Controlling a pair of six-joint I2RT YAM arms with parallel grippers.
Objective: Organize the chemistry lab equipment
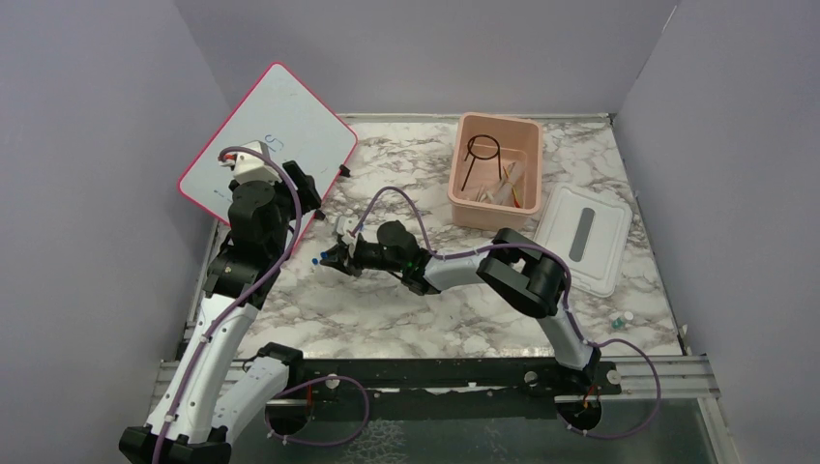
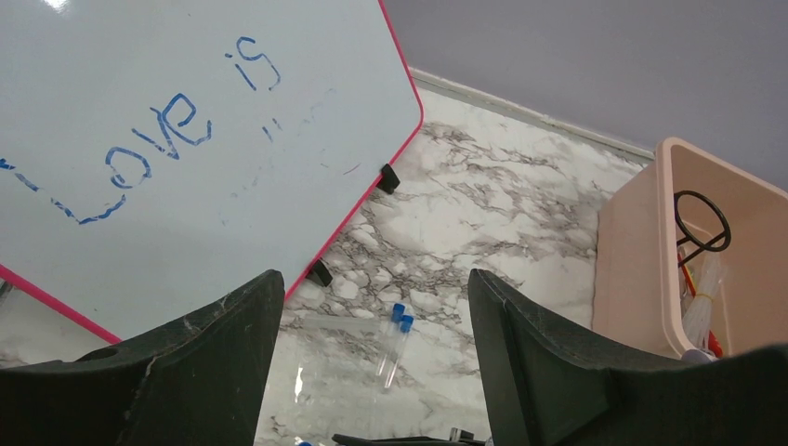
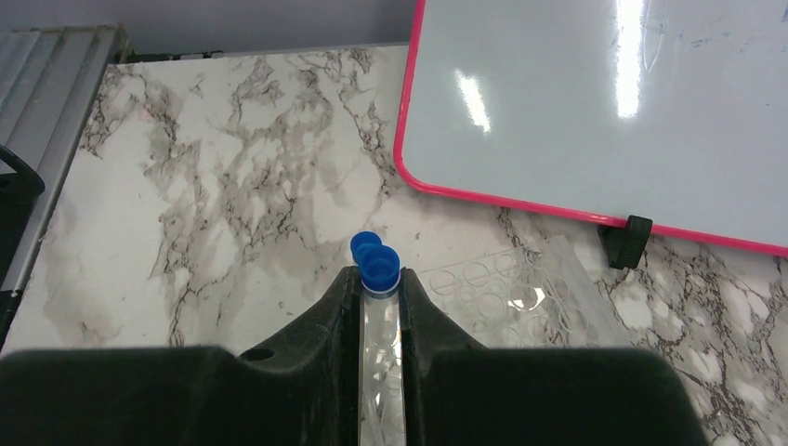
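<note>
White-and-black left arm [image 1: 218, 329] climbs from its base at the near-left corner and bends toward the far left, wrist up by the lower edge of the whiteboard [image 1: 276, 130]. Right arm [image 1: 527, 275] is folded at the elbow and stretched leftward, low across the middle of the table [image 1: 387, 319], its tip just beside the left arm. Table top is marble-pattern with grey walls [image 1: 97, 145] on three sides. The pink-rimmed whiteboard sits at the far-left corner (blue handwriting on it in the left wrist view). A clear tray [image 3: 520, 288] with round wells lies flat near the board's black foot. Left gripper [image 2: 372, 288]: jaws spread wide, nothing between them, hanging over the marble next to the board's edge. Right gripper [image 3: 379, 279]: jaws closed on one clear tube [image 3: 381, 362], gripped lengthwise between the fingers, blue cap [image 3: 376, 260] sticking out past the fingertips. Can't tell whether the cap touches the table. Two other tubes show through the gap of the left jaws in the left wrist view. Pink tub [image 1: 462, 169] at far centre-right holds the black wire ring stand [image 1: 481, 150], a red-yellow rod [image 1: 517, 198] and some pale thin pieces too small to sort out. White lid [image 1: 583, 237] lies flat just right of the tub. Two tiny vials [image 1: 619, 317] sit near the table's right edge, well apart from everything else.
</note>
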